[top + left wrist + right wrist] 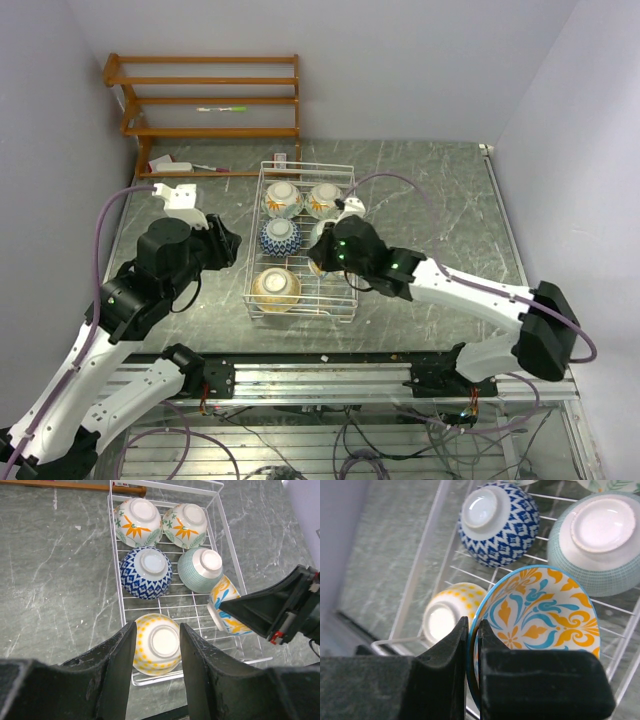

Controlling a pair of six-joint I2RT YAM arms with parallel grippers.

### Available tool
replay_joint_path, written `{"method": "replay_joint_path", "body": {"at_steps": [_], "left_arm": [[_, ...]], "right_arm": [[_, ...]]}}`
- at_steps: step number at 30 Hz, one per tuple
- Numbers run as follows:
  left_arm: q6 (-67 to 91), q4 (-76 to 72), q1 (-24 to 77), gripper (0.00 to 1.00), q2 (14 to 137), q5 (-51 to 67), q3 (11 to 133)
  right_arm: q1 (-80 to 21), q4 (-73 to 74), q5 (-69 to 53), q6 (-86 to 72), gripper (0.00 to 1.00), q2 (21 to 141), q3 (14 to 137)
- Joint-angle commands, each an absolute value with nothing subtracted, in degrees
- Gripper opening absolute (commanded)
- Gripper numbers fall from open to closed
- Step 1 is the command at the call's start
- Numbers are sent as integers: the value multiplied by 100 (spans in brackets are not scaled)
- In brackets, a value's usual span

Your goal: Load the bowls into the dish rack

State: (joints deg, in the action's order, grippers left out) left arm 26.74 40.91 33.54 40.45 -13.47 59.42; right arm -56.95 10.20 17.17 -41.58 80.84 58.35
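Grey marbled tabletop point(440, 200) carries a wire dish rack point(306, 165) that is nearly loaded: five lie upside down inside, among them a yellow dotted bowl point(157, 643) at its near left corner and a green bowl point(201, 570) along its right side. A sixth, the orange-and-blue bowl point(540, 610), hangs tilted over the rack's near right corner, its rim clamped between the jaws of the right gripper point(472, 630). Setting it down looks like the last step. The left gripper point(157, 626) hovers close by, jaws apart, to the left of the rack, clear of the bowls. A wooden shelf point(210, 100) stands at the tabletop's far left edge.
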Motion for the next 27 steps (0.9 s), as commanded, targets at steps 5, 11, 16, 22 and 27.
{"method": "replay_joint_path", "body": {"at_steps": [5,11,16,22,27], "left_arm": [[2565,4186,3375,51,4036,-1455,6244],[2567,4207,3375,50,4040,-1468,6230],[2546,4274,3375,50,4048,-1501,6265],[2519,4306,3375,51,4064,-1551,6267],[2489,4257,3374,51,4137,-1546,6258]], "right_arm": [[-4781,-1641,-1083,-5032,0,7546,4688],[-4502,-3046,-1649,-5755,0,7980,4215],[-4217,-4037,-1967,-6388,0,8464,3847],[-4000,-5118,-2267,-7142,0,9029,3397],[-3858,-4844,-2182,-7254,5,8991,3156]]}}
